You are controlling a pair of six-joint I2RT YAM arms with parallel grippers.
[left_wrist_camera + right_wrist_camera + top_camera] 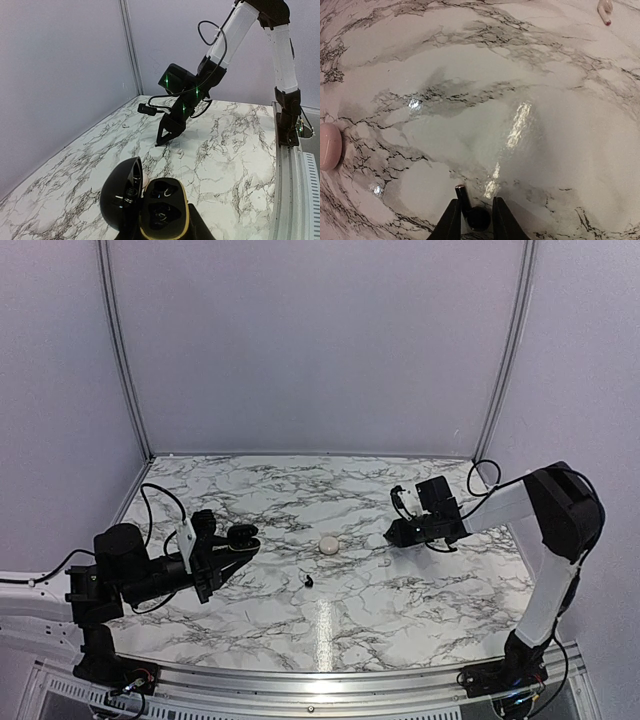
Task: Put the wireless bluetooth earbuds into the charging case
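My right gripper: jaws nearly closed, not yet pinching black earbud between fingertips. Charging case at my 9 o'clock, well apart. Second earbud near case, at its 7 o'clock.

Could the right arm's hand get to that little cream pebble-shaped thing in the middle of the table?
Probably yes: only bare marble tabletop lies between the right hand and the cream-white pebble-shaped case, nothing blocking. But its fingers bracket a tiny black earbud, so it looks occupied.

Glossy marble-look table; smooth plastic earbud
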